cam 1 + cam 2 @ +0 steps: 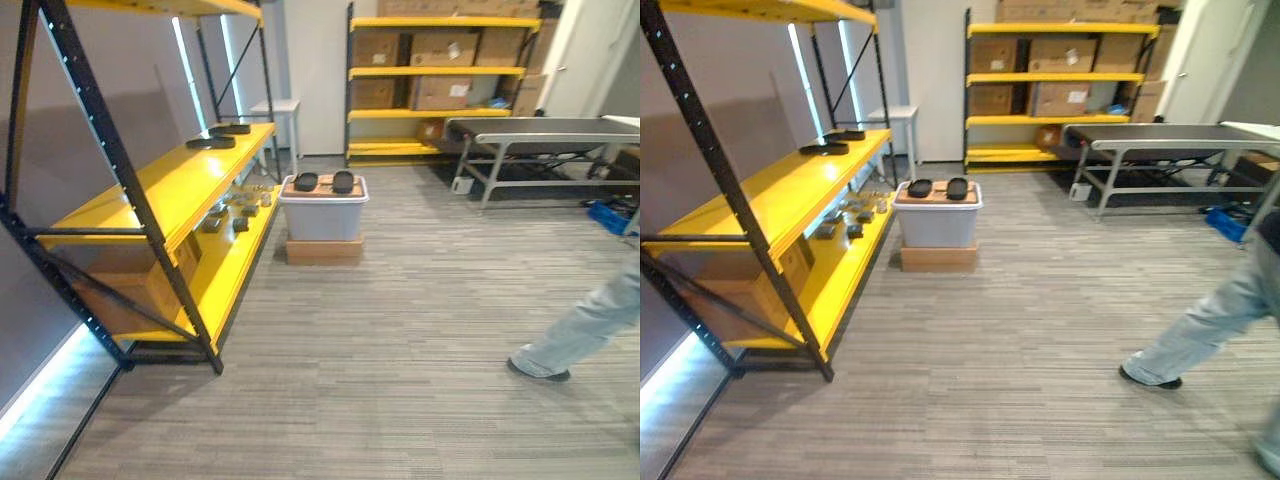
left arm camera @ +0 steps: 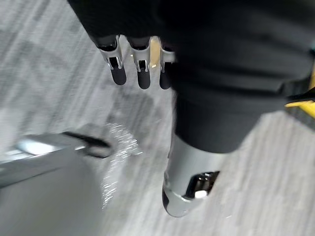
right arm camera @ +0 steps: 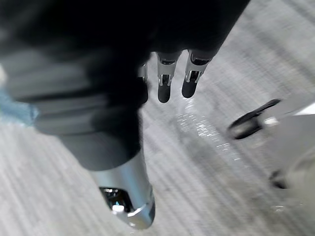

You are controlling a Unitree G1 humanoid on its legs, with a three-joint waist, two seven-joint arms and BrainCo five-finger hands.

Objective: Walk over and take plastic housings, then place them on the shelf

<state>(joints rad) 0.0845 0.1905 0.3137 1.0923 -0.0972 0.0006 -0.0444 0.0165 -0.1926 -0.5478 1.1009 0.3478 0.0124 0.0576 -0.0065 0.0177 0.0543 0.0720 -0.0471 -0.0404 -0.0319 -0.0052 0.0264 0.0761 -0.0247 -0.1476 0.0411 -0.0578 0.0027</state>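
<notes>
Black plastic housings, two side by side, are seen on top of a grey bin, which is set just beside the yellow shelf. Two more dark housings are laid on that shelf's middle board, at its far end. The left robot hand and the right robot hand are hung over the carpeted floor, fingers loosely straight, nothing held. A person's leg is seen at the right.

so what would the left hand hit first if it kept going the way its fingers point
Probably the grey carpet: the left hand hangs open, pointing down at it, with nothing visible between, though depth is unclear.
</notes>
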